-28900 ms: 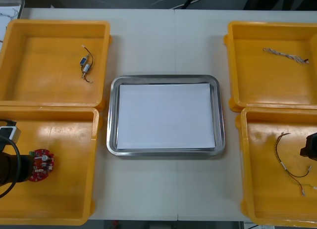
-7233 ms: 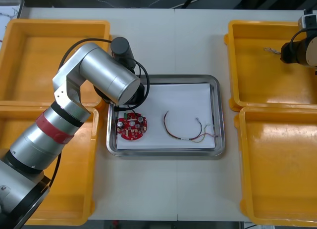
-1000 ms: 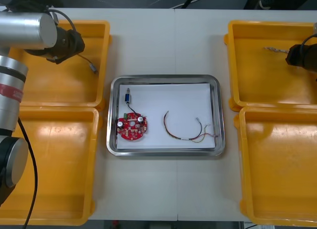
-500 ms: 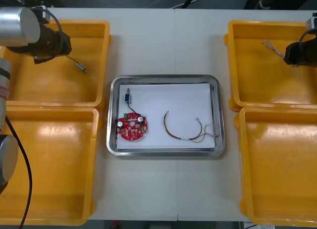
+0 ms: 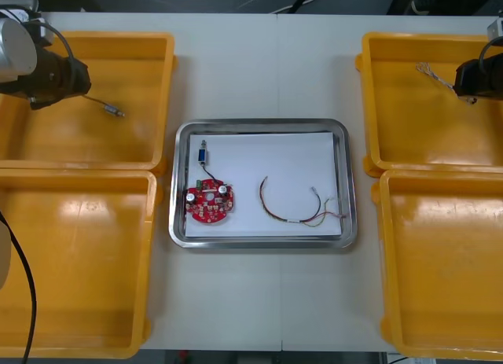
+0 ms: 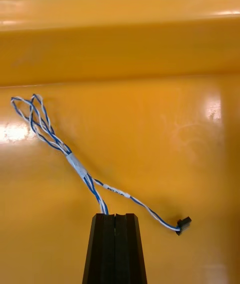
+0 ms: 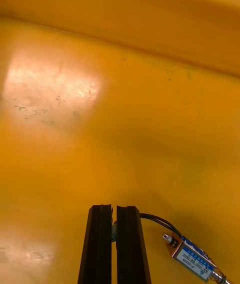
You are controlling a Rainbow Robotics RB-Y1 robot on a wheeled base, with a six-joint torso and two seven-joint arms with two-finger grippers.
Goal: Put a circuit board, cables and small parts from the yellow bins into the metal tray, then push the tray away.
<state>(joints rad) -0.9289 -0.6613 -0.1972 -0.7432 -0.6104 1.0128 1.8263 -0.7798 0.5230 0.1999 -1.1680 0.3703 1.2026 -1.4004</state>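
The metal tray, white inside, sits at the middle of the tabletop, with yellow bins on both sides of it. A round red circuit board lies in the tray near its near left corner. A small metal part with a blue body lies just beyond the board, toward the tray's far left corner, and a thin dark wire trails from it toward the board. A red and yellow cable curves across the tray's right half, apart from the board.

Left of the tray and farther back, the left tool is over the far left bin. Its fingers are clamped on the thin black wires of a second small metal part, which sits just beside the fingers over the bin's floor; whether it touches the floor I cannot tell.

Right of the tray and farther back, the right tool is over the far right bin. Its fingers are pressed together on the twisted blue and white cable, gripped partway along, with the looped end out to one side and the small black plug to the other. In the front view the cable reaches from the tool toward the tray's side of the bin.

The near left bin and the near right bin flank the tray's near edge
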